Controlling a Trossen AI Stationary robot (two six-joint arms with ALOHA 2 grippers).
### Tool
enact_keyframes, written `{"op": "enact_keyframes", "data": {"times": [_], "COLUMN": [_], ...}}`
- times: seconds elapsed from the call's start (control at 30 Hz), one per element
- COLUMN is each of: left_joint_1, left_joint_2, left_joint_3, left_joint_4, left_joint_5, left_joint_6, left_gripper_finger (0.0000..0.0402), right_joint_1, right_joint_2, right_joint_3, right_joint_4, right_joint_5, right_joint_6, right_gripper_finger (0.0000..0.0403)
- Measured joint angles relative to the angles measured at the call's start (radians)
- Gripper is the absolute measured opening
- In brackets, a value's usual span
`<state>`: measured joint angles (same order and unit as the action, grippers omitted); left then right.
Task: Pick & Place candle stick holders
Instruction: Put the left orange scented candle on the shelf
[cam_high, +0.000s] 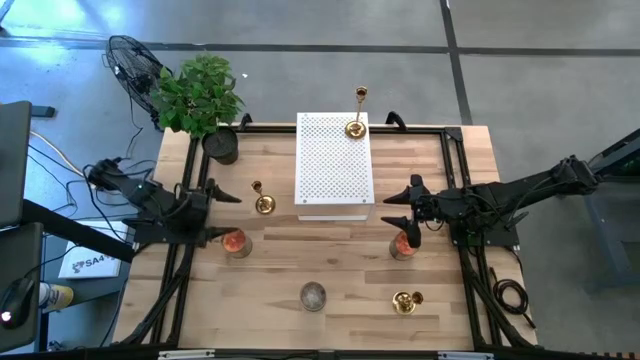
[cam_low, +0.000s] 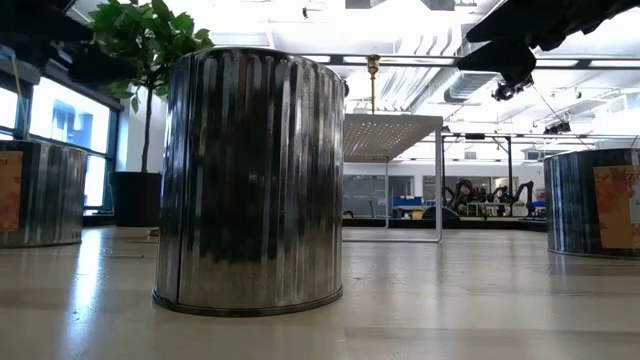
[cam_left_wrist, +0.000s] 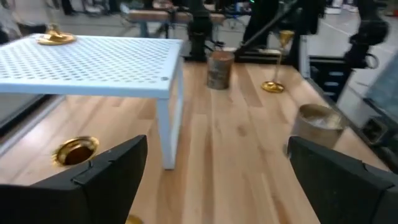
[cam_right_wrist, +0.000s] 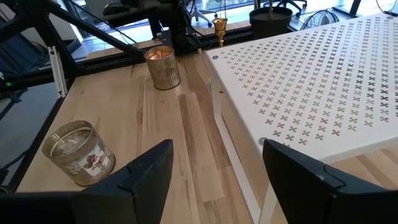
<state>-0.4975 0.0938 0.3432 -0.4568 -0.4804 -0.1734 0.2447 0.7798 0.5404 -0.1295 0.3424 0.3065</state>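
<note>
Three gold candle stick holders show. One stands on its base on the far right corner of the white perforated shelf (cam_high: 357, 125), also seen in the low view (cam_low: 373, 80). One stands on the table left of the shelf (cam_high: 263, 200). One stands near the table's front right (cam_high: 405, 299), also seen in the left wrist view (cam_left_wrist: 277, 62). My left gripper (cam_high: 225, 214) is open and empty, left of the second holder, whose base shows in the left wrist view (cam_left_wrist: 78, 149). My right gripper (cam_high: 396, 211) is open and empty, right of the shelf.
The white shelf (cam_high: 334, 165) stands at the table's middle far side. Three candle tins stand on the table: left (cam_high: 236, 243), right (cam_high: 403, 245) and near centre (cam_high: 313, 295). A potted plant (cam_high: 200, 95) stands at the far left corner.
</note>
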Motion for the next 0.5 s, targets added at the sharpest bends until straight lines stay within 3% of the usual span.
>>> {"op": "enact_keyframes", "data": {"times": [0.2, 0.5], "left_joint_1": [0.0, 0.0], "left_joint_2": [0.142, 0.52], "left_joint_3": [0.135, 0.353], "left_joint_4": [-0.137, -0.467], "left_joint_5": [0.056, 0.167], "left_joint_6": [-0.117, -0.454], "left_gripper_finger": [0.0379, 0.0379], "right_joint_1": [0.0, 0.0], "right_joint_2": [0.018, 0.074], "right_joint_3": [0.001, 0.001], "right_joint_4": [0.002, 0.014], "right_joint_5": [0.001, 0.015], "right_joint_6": [-0.005, -0.018], "right_gripper_finger": [0.0243, 0.0243]}}
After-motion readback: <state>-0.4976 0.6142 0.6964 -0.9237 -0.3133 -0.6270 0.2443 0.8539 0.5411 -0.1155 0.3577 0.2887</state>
